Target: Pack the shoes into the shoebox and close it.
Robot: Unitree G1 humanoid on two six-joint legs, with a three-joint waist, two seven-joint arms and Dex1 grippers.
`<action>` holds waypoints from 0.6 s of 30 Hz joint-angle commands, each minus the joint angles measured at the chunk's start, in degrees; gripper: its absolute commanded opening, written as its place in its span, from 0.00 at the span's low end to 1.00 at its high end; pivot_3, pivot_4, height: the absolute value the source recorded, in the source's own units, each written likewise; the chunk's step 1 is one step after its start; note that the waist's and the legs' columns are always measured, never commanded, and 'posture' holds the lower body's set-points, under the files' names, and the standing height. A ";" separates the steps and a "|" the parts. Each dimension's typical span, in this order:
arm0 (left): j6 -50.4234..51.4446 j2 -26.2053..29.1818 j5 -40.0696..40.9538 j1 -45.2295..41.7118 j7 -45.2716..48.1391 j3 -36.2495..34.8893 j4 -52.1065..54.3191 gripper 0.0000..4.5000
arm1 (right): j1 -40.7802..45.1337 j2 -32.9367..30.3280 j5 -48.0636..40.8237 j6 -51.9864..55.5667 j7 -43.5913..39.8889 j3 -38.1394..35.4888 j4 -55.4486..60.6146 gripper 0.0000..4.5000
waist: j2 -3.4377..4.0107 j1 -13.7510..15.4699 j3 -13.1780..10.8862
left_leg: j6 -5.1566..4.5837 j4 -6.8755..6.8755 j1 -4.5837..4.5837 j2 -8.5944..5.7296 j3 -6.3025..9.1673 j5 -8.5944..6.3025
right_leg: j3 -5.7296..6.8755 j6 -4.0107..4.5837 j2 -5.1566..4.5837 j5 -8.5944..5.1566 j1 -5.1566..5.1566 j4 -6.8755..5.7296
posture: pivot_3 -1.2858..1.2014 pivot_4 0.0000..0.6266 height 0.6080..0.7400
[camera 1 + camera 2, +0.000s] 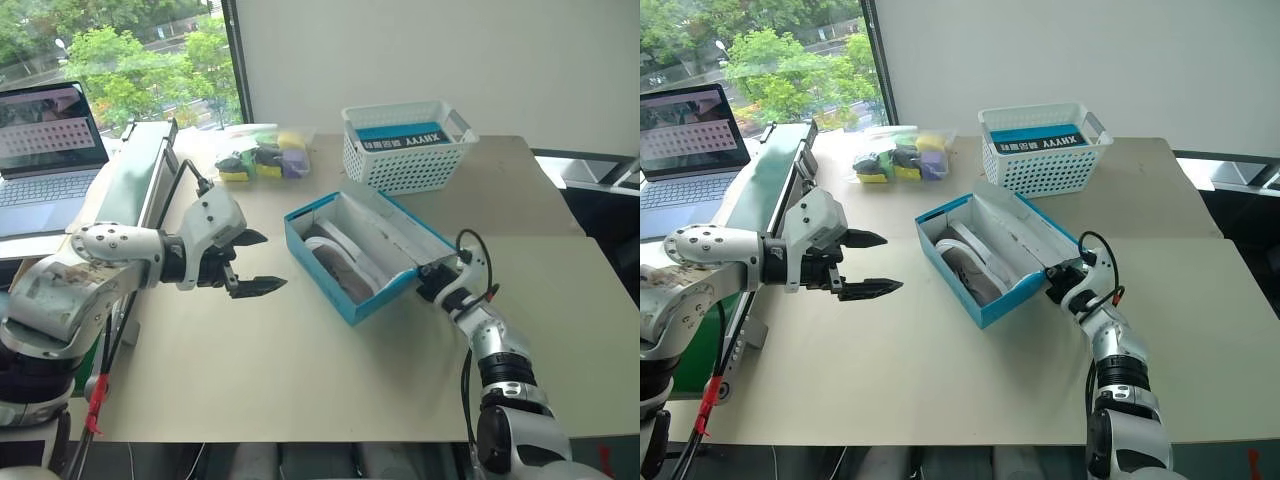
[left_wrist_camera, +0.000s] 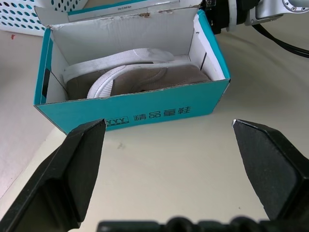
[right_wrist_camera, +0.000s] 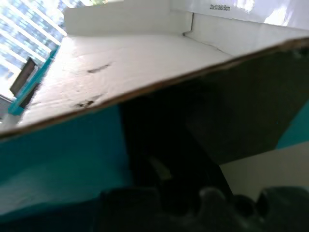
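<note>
**Shoes in, lid not shut yet**

Shoebox (image 1: 352, 262) sits mid-table, angled, well short of the white basket (image 1: 405, 146). The shoes (image 2: 140, 77) are already inside, lying lengthwise, grey-brown uppers and white soles visible above the near wall. Packing looks done; I can't separate the two shoes cleanly from these views.

Lid (image 1: 1025, 232) is still up, leaning off the box's far long side, white inner face showing.

Right gripper (image 1: 1058, 276) is at the box's right end, by the lid's corner, fingers closed together; can't tell if they pinch the cardboard or just press on it. Left gripper (image 1: 242, 263) hangs above bare table left of the box, jaws wide, empty.

Left to do: swing the lid over and seat it.
</note>
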State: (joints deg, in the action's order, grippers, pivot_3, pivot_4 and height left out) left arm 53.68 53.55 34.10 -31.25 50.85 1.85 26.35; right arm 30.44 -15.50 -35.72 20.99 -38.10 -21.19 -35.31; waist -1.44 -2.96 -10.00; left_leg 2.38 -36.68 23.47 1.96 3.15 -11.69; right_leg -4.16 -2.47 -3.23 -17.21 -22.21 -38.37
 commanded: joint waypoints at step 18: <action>-2.80 0.08 -1.73 -1.00 1.48 0.57 0.51 1.00 | -19.00 3.54 -13.45 15.58 2.63 6.65 45.05 0.01 | 0.19 0.34 -0.12 | 0.00 0.03 0.04 0.01 0.01 0.00 | 0.00 -0.01 0.02 -0.01 -0.07 -0.03 | 0.52 0.24 1.00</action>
State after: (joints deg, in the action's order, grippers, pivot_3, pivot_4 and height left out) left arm 52.37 53.60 32.82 -31.19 52.05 2.77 26.30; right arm 11.60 -11.96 -46.64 35.31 -35.67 -15.14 5.57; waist -1.25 -2.62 -10.12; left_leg 2.38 -36.66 23.51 1.97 3.16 -11.69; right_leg -4.15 -2.48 -3.21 -17.23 -22.28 -38.40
